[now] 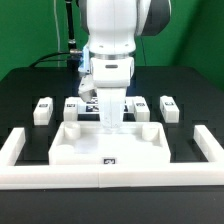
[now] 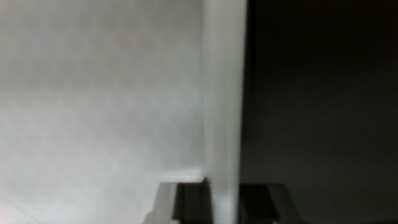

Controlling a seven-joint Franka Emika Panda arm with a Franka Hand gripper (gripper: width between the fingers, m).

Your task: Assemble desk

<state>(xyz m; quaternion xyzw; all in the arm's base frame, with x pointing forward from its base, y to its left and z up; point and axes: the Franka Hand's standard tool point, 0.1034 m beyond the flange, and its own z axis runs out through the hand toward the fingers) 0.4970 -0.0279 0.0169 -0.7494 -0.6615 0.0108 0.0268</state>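
The white tabletop (image 1: 85, 148) lies flat in front of the arm, raised edges up, with a tag on its front wall. My gripper (image 1: 110, 118) is down at the middle of its far edge. In the wrist view the tabletop's inside (image 2: 98, 110) fills one side and its thin raised edge (image 2: 222, 90) runs straight between my dark fingers (image 2: 183, 205). The gripper (image 2: 222, 205) has a finger against each face of that edge. Several short block legs lie in a row behind the tabletop: two at the exterior view's left (image 1: 42, 109) and two at its right (image 1: 168, 106).
Long low white bars fence the workspace at the exterior view's left (image 1: 14, 146), right (image 1: 208, 146) and front (image 1: 110, 179). The black table (image 2: 329, 100) shows beyond the tabletop's edge. The legs lie close to the gripper on both sides.
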